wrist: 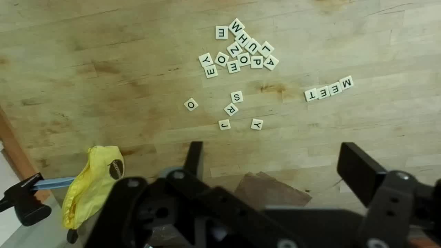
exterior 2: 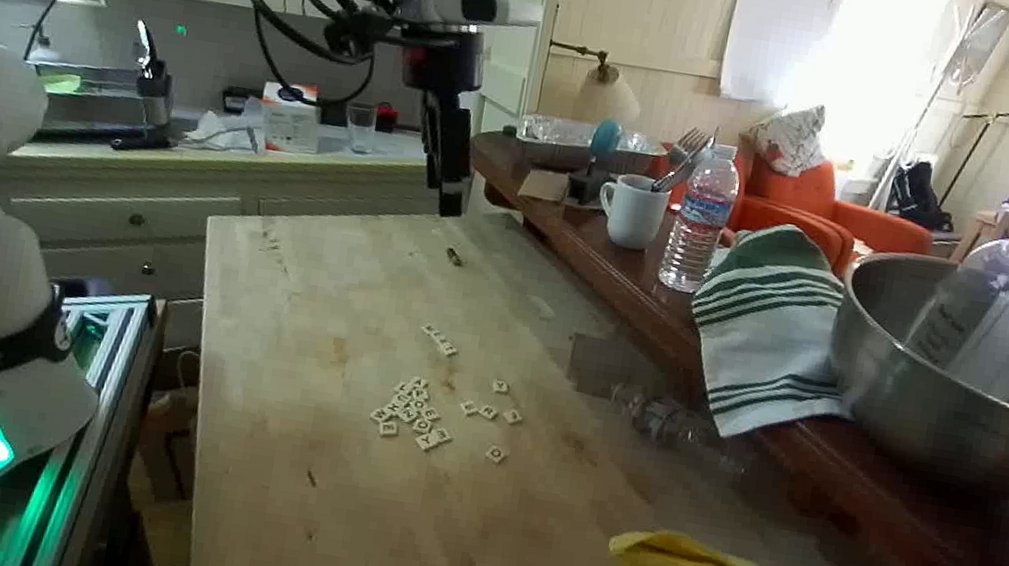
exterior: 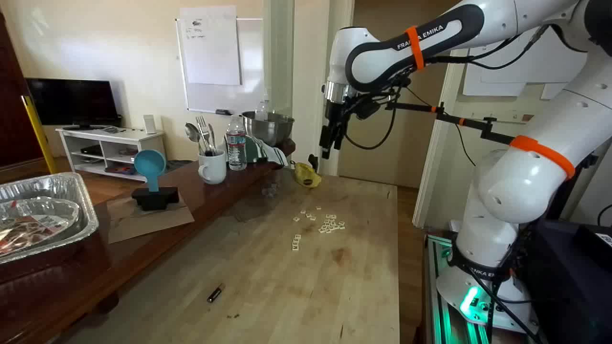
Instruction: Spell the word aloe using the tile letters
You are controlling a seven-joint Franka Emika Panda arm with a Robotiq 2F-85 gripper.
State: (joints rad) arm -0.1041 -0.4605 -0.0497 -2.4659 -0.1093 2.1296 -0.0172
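Observation:
The pale letter tiles lie face up on the wooden table. In the wrist view, a cluster holds an A tile (wrist: 271,62), an L tile (wrist: 266,49), an O tile (wrist: 243,59) and an E tile (wrist: 233,66), among several others. Another O tile (wrist: 191,104) lies apart, near loose S, R, J and Y tiles. A row of tiles (wrist: 323,92) reads MEET. The tile cluster (exterior: 330,224) also shows in both exterior views (exterior 2: 410,410). My gripper (wrist: 272,151) is open and empty, high above the table, in both exterior views (exterior: 327,149) (exterior 2: 452,199).
A yellow bag (wrist: 100,179) with a black-handled tool lies at a table end. A small dark cylinder (exterior: 215,293) lies on the table. A brown raised surface alongside holds a mug (exterior: 213,167), a water bottle (exterior: 236,143), a steel bowl (exterior 2: 974,388) and a striped towel (exterior 2: 771,325).

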